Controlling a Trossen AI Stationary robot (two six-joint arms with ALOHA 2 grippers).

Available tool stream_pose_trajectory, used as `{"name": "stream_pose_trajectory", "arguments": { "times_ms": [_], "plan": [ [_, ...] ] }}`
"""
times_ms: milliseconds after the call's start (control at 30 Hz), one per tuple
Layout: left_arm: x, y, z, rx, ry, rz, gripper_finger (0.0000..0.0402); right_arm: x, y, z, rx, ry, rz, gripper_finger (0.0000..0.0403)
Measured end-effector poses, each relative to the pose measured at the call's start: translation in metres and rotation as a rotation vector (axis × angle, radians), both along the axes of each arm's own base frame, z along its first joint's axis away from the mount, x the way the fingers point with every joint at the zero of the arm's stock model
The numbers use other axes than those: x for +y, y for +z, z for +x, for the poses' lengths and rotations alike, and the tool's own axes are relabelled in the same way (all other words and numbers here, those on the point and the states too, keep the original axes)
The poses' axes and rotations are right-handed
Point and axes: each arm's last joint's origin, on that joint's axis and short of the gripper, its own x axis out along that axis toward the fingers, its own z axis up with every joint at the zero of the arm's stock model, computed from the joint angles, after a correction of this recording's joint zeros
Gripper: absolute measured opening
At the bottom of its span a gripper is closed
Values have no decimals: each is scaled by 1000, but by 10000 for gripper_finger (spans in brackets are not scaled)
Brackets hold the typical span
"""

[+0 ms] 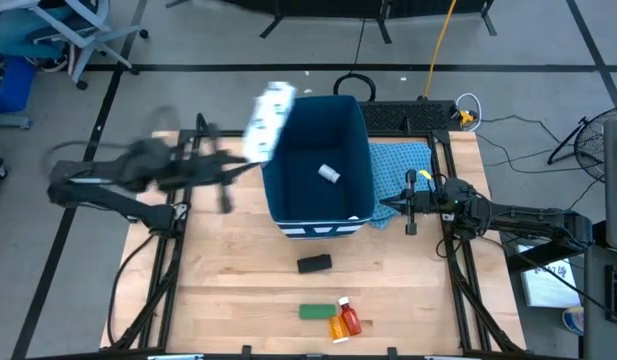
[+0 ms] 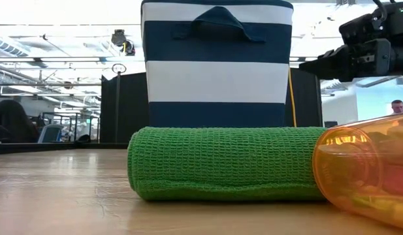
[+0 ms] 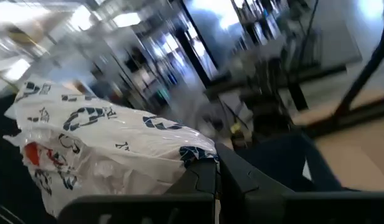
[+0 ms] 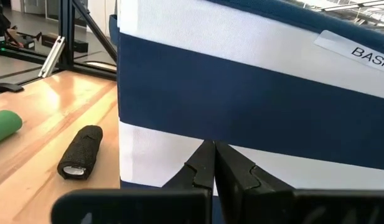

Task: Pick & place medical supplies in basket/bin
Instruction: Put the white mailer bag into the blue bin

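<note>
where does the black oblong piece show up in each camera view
High view: the black oblong piece lies on the table, just in front of the basket.
Low view: not in it; the green roll fills the foreground.
Left wrist view: not in it.
Right wrist view: the piece lies on the wood beside the basket's striped wall.
Shared landmark: the blue and white striped basket.

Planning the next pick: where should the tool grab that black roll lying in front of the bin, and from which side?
Grip the black roll across its narrow middle, coming straight down from above. It lies flat on the table, long axis left-right, clear of the bin.
</note>
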Motion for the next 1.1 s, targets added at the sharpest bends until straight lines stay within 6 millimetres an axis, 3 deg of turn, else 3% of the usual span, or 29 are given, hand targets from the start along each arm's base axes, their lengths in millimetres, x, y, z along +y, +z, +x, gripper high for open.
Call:
{"name": "stream_pose_trajectory", "arguments": {
  "times_ms": [100,233,367,533,933,1100],
  "plan": [
    [20,1,44,135,-39,-43,0,0,0,0,-1,0,25,0],
    [49,-2,86,267,-52,-115,0,0,0,0,-1,0,39,0],
    [81,-29,118,452,-5,-187,0,0,0,0,0,0,36,0],
    [107,-59,134,561,-42,-274,0,0,-3,0,30,0,38,0],
    [137,-141,168,831,-39,-341,0,0,-4,0,41,-1,69,0],
    [147,-166,177,882,-22,-376,0,0,-3,0,31,-1,99,0]
  ]
}}
